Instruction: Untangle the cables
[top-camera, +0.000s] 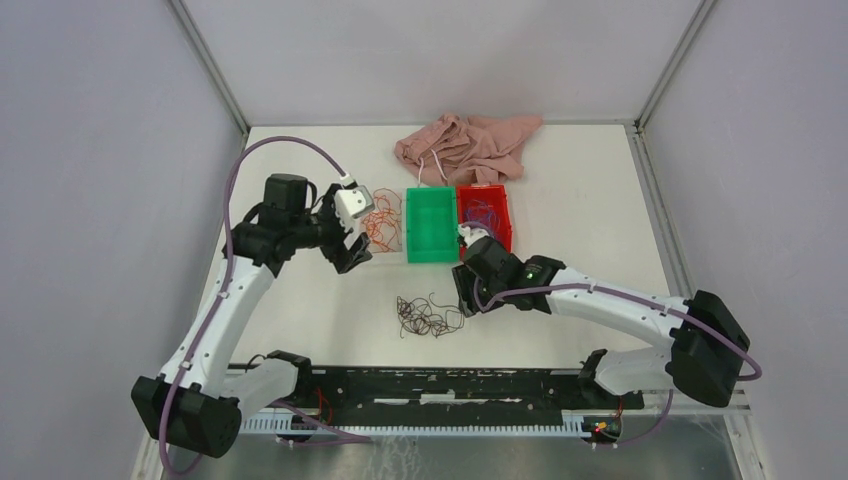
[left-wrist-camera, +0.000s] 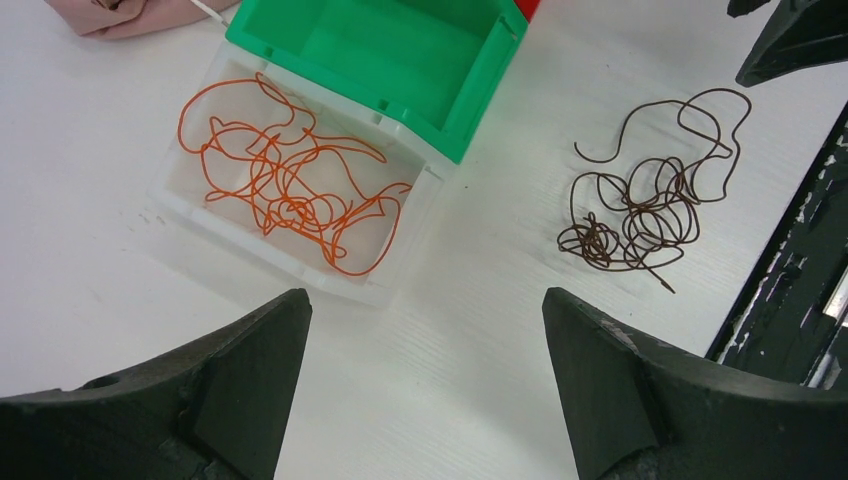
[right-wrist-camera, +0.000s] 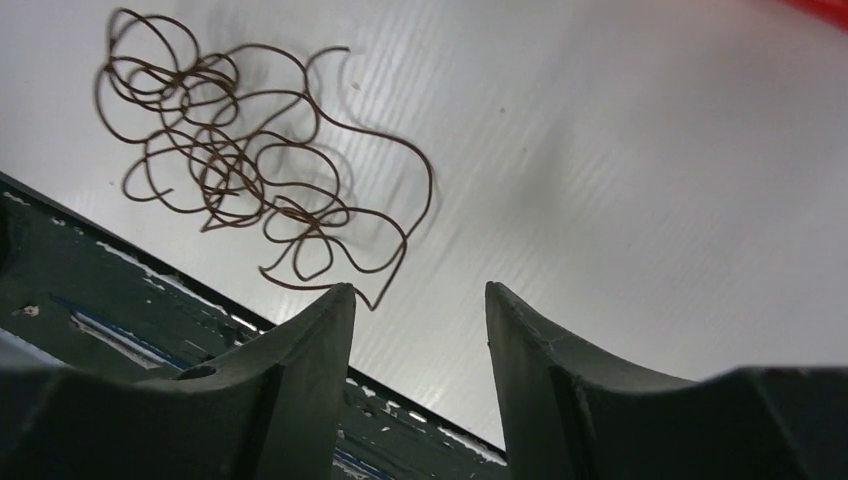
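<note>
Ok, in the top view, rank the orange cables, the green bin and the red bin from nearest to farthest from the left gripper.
1. Orange cables, in the clear tray just to the right of the left gripper.
2. Green bin, next along, on the tray's right side.
3. Red bin, at the right end of the row, beyond the green one.

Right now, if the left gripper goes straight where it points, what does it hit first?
Probably bare table, between the clear bin holding the orange cable and the brown cable tangle. The left gripper stands open over it; the bin's near corner is close, depth unclear.
</note>
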